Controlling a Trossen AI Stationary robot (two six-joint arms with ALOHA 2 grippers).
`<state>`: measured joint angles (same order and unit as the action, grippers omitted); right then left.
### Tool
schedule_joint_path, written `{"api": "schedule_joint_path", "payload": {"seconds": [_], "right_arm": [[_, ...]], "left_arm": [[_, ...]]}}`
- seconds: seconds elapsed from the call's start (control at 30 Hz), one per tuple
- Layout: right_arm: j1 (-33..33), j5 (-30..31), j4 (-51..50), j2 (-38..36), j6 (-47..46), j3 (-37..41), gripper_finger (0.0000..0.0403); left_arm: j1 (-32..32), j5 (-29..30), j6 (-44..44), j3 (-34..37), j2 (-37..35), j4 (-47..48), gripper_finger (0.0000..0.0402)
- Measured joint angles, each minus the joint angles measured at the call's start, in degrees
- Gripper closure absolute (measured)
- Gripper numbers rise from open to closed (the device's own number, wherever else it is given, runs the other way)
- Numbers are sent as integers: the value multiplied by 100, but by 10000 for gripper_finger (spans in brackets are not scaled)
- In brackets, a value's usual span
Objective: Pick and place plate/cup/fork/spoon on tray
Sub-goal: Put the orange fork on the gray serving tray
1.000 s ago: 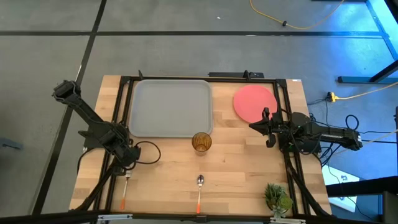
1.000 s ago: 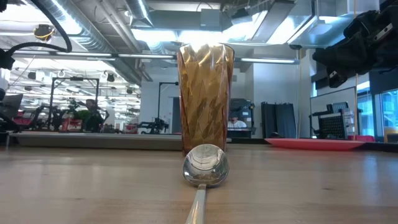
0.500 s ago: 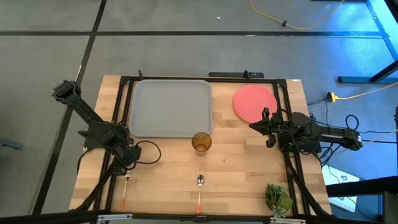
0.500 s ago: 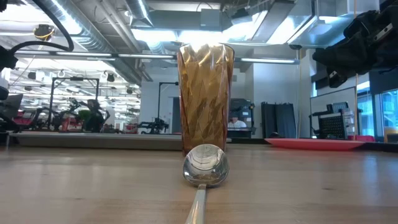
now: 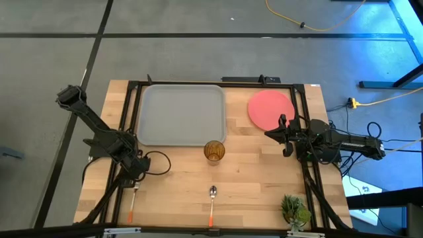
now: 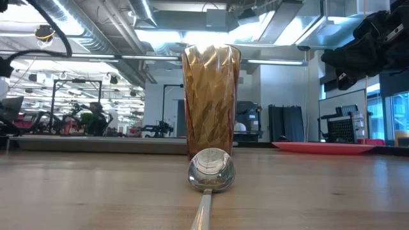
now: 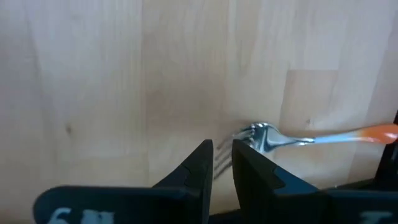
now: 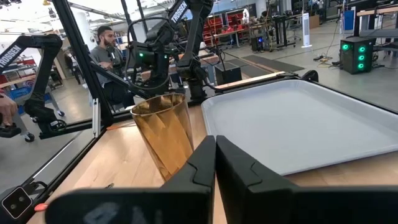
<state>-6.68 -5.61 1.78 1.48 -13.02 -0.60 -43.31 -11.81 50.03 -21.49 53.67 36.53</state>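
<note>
The grey tray (image 5: 182, 114) lies at the far left of the table, and the coral-red plate (image 5: 271, 109) lies flat to its right. The amber cup (image 5: 214, 151) (image 6: 211, 102) stands upright by the tray's near right corner. The spoon (image 5: 212, 198) (image 6: 210, 170) lies in front of the cup, its bowl toward it. The fork (image 5: 134, 200) (image 7: 267, 138) lies at the near left, its orange handle (image 7: 373, 132) pointing to the near edge. My left gripper (image 5: 136, 175) (image 7: 222, 163) points steeply down over the fork's tines, with a narrow gap between its fingers. My right gripper (image 5: 285, 137) (image 8: 216, 155) waits level and shut beside the plate. My left gripper comes down from above at the fork's tines (image 7: 219, 164), which show in the narrow gap between its fingertips. I cannot tell whether the fingertips touch them. The fork lies flat on the table.
A small green plant (image 5: 295, 210) stands at the near right corner. Black frame rails (image 5: 305, 119) run along the table's sides. A cable loop (image 5: 158, 162) lies beside my left gripper. People sit in the room beyond the table (image 8: 106, 46).
</note>
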Motion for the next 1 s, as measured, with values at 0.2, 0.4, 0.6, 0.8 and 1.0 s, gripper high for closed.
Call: {"api": "schedule_joint_path", "payload": {"seconds": [0.2,0.4,0.6,0.8,1.0], "right_arm": [[-2,0,0,0,0,0,387],[-1,0,0,1,0,0,387],[-1,0,0,1,0,0,387],[0,0,0,0,0,-2,387],[0,0,0,0,0,-2,387]], "left_arm": [[0,-108,84,122,0,-28,347],[-2,-262,92,122,0,-24,347],[-2,-251,84,122,0,-19,350],[0,-343,82,118,-4,-20,387],[7,-655,172,116,-4,-34,398]]}}
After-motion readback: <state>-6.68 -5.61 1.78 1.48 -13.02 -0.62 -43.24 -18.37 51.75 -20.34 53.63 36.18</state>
